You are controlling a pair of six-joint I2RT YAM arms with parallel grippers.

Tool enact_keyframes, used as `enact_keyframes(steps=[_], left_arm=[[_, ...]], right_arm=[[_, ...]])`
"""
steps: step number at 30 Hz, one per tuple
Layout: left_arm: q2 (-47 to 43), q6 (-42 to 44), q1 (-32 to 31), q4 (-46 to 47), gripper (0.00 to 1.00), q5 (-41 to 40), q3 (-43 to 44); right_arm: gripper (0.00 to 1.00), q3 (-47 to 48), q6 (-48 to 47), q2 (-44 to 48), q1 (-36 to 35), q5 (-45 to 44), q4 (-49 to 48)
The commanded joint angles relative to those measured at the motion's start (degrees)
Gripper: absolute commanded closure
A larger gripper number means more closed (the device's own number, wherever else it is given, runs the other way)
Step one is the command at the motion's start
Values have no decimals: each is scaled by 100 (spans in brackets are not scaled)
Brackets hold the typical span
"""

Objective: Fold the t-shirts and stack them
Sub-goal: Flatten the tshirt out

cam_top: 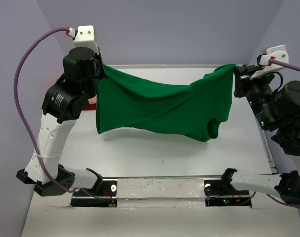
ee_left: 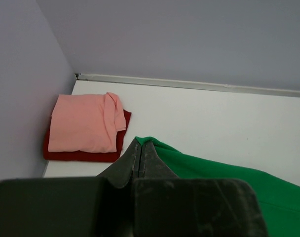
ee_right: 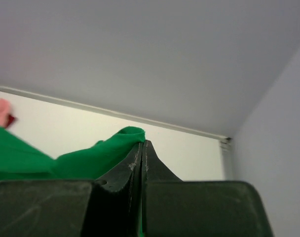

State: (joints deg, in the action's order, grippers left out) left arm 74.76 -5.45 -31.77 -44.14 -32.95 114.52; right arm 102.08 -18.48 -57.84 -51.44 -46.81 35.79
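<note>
1. A white table point(cam_top: 155, 158) boxed in by pale lavender walls on the left, back and right; the arms' bases sit along its near edge.
2. Far left, near the back corner, the salmon pink t-shirt point(ee_left: 83, 129) lies folded on top of the folded dark red t-shirt point(ee_left: 81, 155), which is right up against the left wall. The pile looks like the start of the finished stack, kept well out of the working area.
3. The left fingers point(ee_left: 128, 164) are pressed together on one upper corner of the bright green t-shirt point(cam_top: 160, 108), raised high above the table.
4. The green shirt hangs stretched between the two arms, sagging in the middle, a sleeve dangling low on its right side. It appears to be held aloft so that it spreads out before being laid flat. Its lower edge seems to clear the table, though the overhead view does not settle that.
5. The right fingers point(ee_right: 155, 170) are pinched tight on the opposite upper corner, close to the right wall.
6. Bare table lies beneath and in front of the cloth, with room to lower it. The side walls leave little margin for pulling it wider.
</note>
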Motion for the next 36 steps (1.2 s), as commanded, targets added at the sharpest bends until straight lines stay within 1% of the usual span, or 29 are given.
enact_keyframes(steps=[1, 2, 4, 7, 8, 10, 11, 12, 13, 14, 15, 16, 18, 19, 22, 23, 24, 25, 26, 27, 28, 30, 32, 36], left_arm=[[47, -26, 13, 187, 100, 95, 238], [65, -35, 13, 186, 100, 157, 238], [100, -26, 4, 186, 100, 157, 255], [74, 27, 13, 222, 100, 96, 281], [74, 35, 4, 239, 100, 70, 264], [65, 62, 4, 248, 100, 43, 194], [82, 71, 13, 239, 100, 34, 167], [91, 71, 13, 239, 100, 43, 158], [100, 88, 13, 248, 100, 52, 141], [109, 88, 13, 248, 100, 60, 150], [109, 88, 13, 248, 100, 61, 158], [109, 88, 4, 248, 100, 52, 158], [109, 88, 13, 239, 100, 34, 167], [100, 80, 13, 231, 100, 34, 150], [100, 53, 4, 204, 100, 61, 123], [109, 44, 4, 204, 100, 78, 115], [109, 44, 13, 204, 100, 87, 114], [109, 53, 4, 213, 100, 104, 106], [109, 62, 4, 213, 100, 105, 106], [109, 53, 4, 213, 100, 113, 114], [109, 44, -5, 204, 100, 122, 106], [109, 27, 4, 195, 100, 139, 97], [100, 18, -5, 186, 100, 140, 88], [74, 9, -5, 169, 100, 148, 97]], right_arm=[[100, 1049, 1749, 81, -33, 1498, 341], [100, 1120, 1751, 63, -33, 1812, 176], [100, 1156, 1646, 54, -33, 1982, 16], [100, 1138, 1129, 80, -33, 2342, -204], [100, 1147, 849, 115, -33, 2787, -265], [100, 1419, 601, 28, -33, 3018, -213], [100, 1533, 304, -59, -33, 3098, -135], [100, 1717, 127, -199, -33, 3020, 110], [100, 1658, -101, -262, -433, 2828, 60], [100, 1492, -251, -262, -559, 2730, 68], [100, 1333, -392, -280, -612, 2355, 51], [100, 888, -402, -237, -613, 2073, 51], [100, 455, -148, -105, -613, 2105, 68], [100, 131, 201, 0, -613, 2097, 121], [100, -556, 756, 387, -613, 2307, 148], [100, -967, 1089, 649, -613, 2499, 147], [100, -1128, 1240, 773, -613, 2658, 156], [100, -1251, 1398, 853, -613, 2798, 182], [100, -1322, 1756, 923, -613, 2974, 226], [100, -1392, 1864, 1028, -613, 3480, 261], [100, -1410, 2240, 1012, -613, 3677, 340], [100, -1454, 2340, 1021, -613, 4019, 481], [100, -1700, 2402, 1030, -613, 4082, 639], [100, -2147, 2331, 1021, -613, 3873, 955]])
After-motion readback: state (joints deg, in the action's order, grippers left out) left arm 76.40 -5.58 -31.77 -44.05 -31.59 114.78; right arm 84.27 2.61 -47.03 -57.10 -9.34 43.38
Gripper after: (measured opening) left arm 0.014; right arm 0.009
